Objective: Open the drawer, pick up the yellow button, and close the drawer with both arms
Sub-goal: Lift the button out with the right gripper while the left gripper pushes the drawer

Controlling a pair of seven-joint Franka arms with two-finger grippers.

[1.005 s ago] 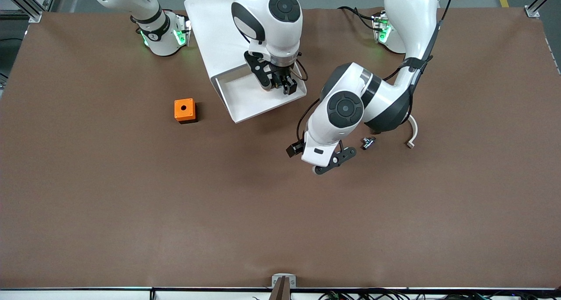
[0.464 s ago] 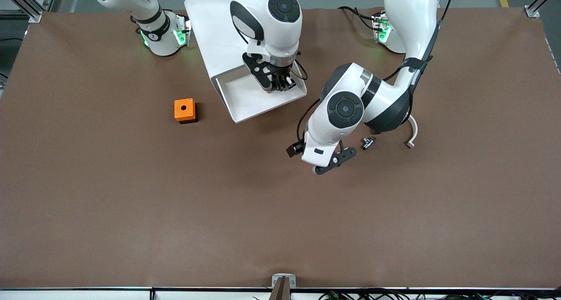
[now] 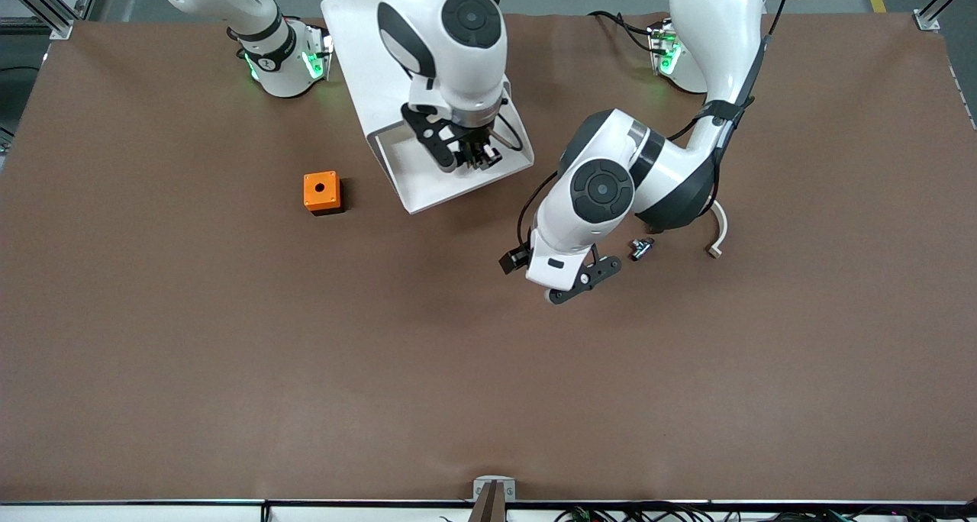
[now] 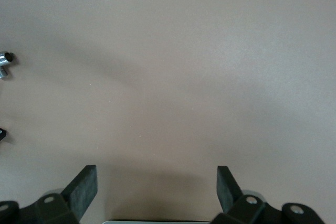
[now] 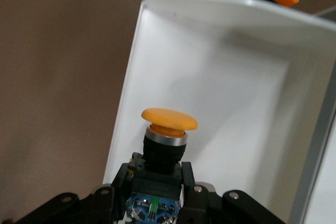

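The right gripper (image 3: 475,158) has lifted, now clamping the button (image 5: 163,145) between its fingers over the drawer (image 3: 427,182). The left gripper (image 4: 156,187) is waiting wide open, holding nothing, over the table (image 3: 229,339).

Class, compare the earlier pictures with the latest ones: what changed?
The right claw shut on the button inside the open drawer and shifted toward the right arm's end. The left claw, open over the table, and the orange box stayed put.
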